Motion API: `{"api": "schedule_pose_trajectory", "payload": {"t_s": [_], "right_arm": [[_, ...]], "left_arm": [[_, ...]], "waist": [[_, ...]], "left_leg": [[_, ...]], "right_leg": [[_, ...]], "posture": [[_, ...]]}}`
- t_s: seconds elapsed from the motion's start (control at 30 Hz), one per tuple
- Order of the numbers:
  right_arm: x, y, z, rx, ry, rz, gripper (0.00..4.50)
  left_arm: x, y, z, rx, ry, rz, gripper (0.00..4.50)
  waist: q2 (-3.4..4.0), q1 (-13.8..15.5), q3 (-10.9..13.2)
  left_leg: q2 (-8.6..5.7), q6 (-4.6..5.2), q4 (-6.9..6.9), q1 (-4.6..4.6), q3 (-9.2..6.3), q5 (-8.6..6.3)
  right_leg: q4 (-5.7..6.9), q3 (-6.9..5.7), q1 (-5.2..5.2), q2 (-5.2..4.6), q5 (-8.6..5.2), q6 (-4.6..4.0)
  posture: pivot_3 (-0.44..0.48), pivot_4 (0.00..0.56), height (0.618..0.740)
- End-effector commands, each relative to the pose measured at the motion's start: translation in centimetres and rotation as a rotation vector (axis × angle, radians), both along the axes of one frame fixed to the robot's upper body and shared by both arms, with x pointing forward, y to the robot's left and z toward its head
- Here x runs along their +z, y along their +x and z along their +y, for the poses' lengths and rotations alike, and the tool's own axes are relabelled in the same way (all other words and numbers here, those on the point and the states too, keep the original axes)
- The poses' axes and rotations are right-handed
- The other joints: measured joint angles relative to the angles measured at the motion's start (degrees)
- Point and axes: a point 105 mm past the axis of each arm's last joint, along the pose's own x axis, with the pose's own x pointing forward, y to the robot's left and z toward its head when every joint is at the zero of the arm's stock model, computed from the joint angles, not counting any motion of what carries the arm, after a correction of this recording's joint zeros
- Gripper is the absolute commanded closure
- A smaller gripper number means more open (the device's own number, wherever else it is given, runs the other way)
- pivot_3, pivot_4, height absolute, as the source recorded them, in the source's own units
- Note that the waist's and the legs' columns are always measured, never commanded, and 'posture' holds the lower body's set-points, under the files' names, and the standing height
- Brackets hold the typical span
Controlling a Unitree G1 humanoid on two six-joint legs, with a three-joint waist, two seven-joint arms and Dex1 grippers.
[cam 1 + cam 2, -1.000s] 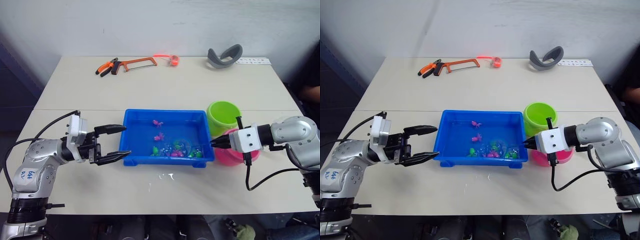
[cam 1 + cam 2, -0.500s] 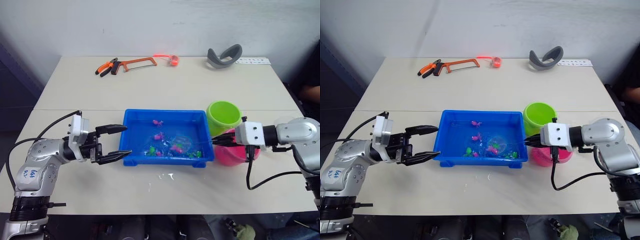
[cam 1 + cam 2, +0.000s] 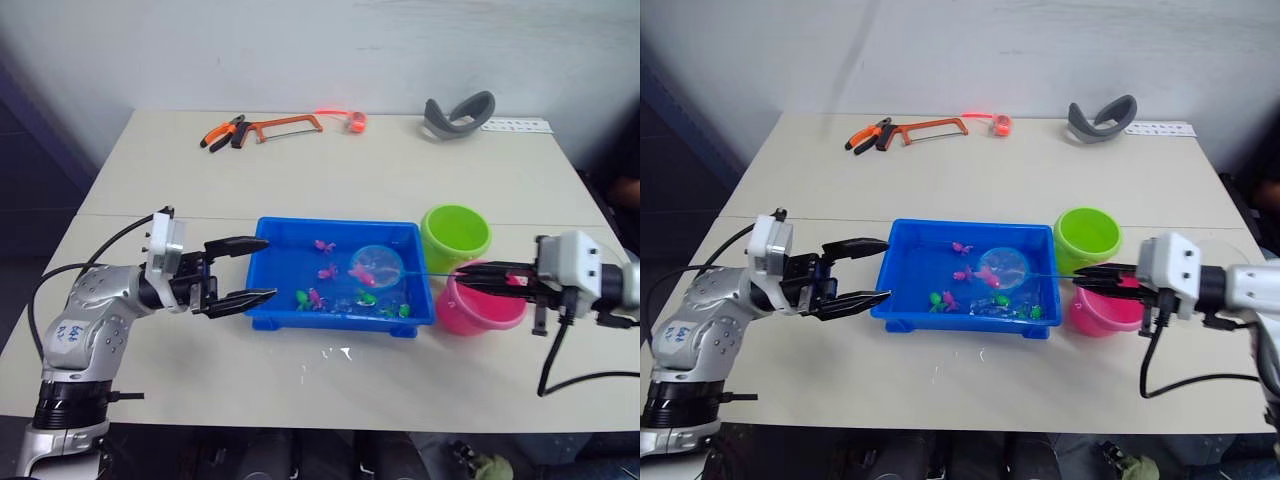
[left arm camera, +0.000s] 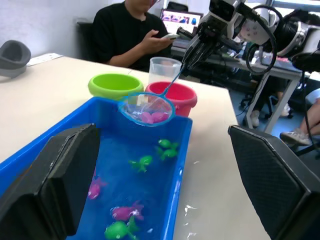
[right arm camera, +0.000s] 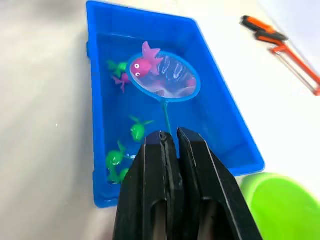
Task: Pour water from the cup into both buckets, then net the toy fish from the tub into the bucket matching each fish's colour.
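At lower left of the pale desk (image 3: pixel 330 180), the left gripper (image 3: pixel 245 272) spreads its fingers wide and empty beside the blue tub (image 3: pixel 290 318). At centre the net (image 3: pixel 376 266) holds a pink fish (image 5: pixel 141 65) above the tub. Right of it, the right gripper (image 3: pixel 472 273) has its fingers clamped on the net's handle over the pink bucket (image 3: pixel 486 312), the green bucket (image 3: pixel 455 235) behind.

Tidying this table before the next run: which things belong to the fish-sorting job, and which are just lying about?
Job: blue tub, net holding a pink fish, green bucket, pink bucket, clear cup.
Lying about: pliers, hacksaw, grey band.
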Motion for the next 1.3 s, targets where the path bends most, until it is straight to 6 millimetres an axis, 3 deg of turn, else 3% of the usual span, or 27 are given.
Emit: {"api": "schedule_pose_trajectory", "payload": {"t_s": [0.03,0.33,0.53,0.83,1.07,1.3], "right_arm": [[3.5,-3.4,-3.4,-0.219,0.049,-0.134,4.50],[2.6,-7.4,-8.9,-0.524,-0.102,-0.290,4.50],[0.6,-8.8,-12.0,-0.595,-0.345,-0.404,4.50],[-1.2,-8.3,-13.5,-0.490,-0.704,-0.731,4.50],[-1.7,-8.3,-12.7,-0.368,-0.707,-0.934,4.50],[-2.7,-8.6,-12.3,-0.315,-0.713,-0.973,4.50]], "left_arm": [[1.6,-0.1,-3.1,-0.137,-0.067,-0.013,0.06],[1.5,1.0,-5.7,-0.244,-0.092,0.016,0.06],[1.4,1.4,-6.6,-0.291,-0.086,0.016,0.06],[1.2,1.7,-7.6,-0.329,-0.090,0.005,0.06],[1.0,2.2,-8.9,-0.297,-0.080,0.017,0.06],[1.3,2.2,-10.6,-0.281,-0.082,0.021,0.06]], "waist": [[0.00,0.3,0.0],[0.00,1.3,0.0],[0.00,1.1,0.0],[0.00,0.3,0.0],[0.01,0.2,0.0],[0.01,0.3,0.0]], "left_leg": [[-0.01,0.00,0.00,0.00,0.01,0.00],[-0.09,0.06,0.00,0.23,-0.11,0.03],[-0.07,0.03,-0.21,0.82,-0.03,-0.02],[-0.06,-0.04,-0.24,0.97,0.11,-0.02],[-0.03,-0.05,-0.24,0.97,0.10,-0.01],[-0.02,-0.06,-0.25,0.96,0.10,0.00]], "right_leg": [[0.00,0.01,0.00,0.00,0.00,0.00],[-0.13,-0.10,0.38,0.23,0.04,0.07],[-0.28,0.04,0.88,0.29,0.03,0.07],[-0.33,0.29,0.87,0.29,0.02,0.06],[-0.44,0.36,0.87,0.20,0.00,0.06],[-0.47,0.41,0.87,0.19,0.00,0.06]], "posture": [[0.000,0.150,0.740],[0.000,0.150,0.740],[0.000,0.150,0.740],[0.000,0.150,0.740],[0.000,0.150,0.740],[0.000,0.150,0.740]]}}
